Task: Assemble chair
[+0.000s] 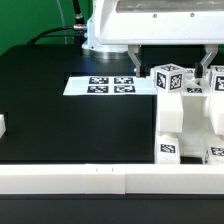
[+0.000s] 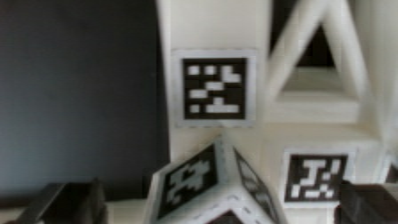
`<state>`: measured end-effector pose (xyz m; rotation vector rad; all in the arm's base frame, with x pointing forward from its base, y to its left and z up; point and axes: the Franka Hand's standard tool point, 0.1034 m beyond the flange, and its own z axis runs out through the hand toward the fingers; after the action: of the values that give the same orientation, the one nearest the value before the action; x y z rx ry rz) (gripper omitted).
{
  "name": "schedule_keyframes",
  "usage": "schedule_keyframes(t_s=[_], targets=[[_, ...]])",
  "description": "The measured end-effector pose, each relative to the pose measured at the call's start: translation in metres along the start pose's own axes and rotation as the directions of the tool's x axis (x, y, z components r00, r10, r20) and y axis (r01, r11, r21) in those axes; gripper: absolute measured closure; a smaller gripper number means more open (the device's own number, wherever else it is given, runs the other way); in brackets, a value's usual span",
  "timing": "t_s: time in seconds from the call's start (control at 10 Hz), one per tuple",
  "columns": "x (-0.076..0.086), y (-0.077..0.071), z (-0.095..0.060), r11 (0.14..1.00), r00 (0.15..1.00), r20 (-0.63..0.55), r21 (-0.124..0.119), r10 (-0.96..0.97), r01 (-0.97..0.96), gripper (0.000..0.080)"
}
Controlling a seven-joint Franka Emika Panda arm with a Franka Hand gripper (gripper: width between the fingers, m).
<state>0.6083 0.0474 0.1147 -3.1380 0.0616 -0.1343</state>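
Observation:
The chair parts [image 1: 185, 120] are chunky white pieces with black-and-white tags, grouped at the exterior view's right. A tagged white block [image 1: 170, 78] sits on top of them. My gripper [image 1: 170, 64] hangs just above, one finger on each side of that block, open, with gaps showing. In the wrist view the block [image 2: 222, 185] lies between my dark fingers [image 2: 71, 203], gripper [image 2: 222, 208] open around it. Beyond it are a tagged white upright piece [image 2: 217, 88] and an open triangular frame piece [image 2: 329, 50]. The lower chair parts are partly hidden.
The marker board [image 1: 100, 85] lies flat on the black table behind the middle. A white rail [image 1: 90, 180] runs along the front edge. A small white piece [image 1: 3, 125] shows at the exterior view's far left edge. The arm's base [image 1: 100, 35] stands at the back.

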Motion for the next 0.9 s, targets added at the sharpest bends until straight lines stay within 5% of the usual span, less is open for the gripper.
schedule_keyframes(t_s=[0.4, 0.6, 0.9], targets=[[0.0009, 0.0033, -0.0004, 0.978, 0.978, 0.001, -0.009, -0.209, 0.209, 0.0151], [0.0008, 0.0032, -0.0003, 0.978, 0.978, 0.001, -0.009, -0.208, 0.208, 0.041], [0.0008, 0.0031, -0.0004, 0.986, 0.986, 0.0, -0.008, -0.166, 0.166, 0.0514]])
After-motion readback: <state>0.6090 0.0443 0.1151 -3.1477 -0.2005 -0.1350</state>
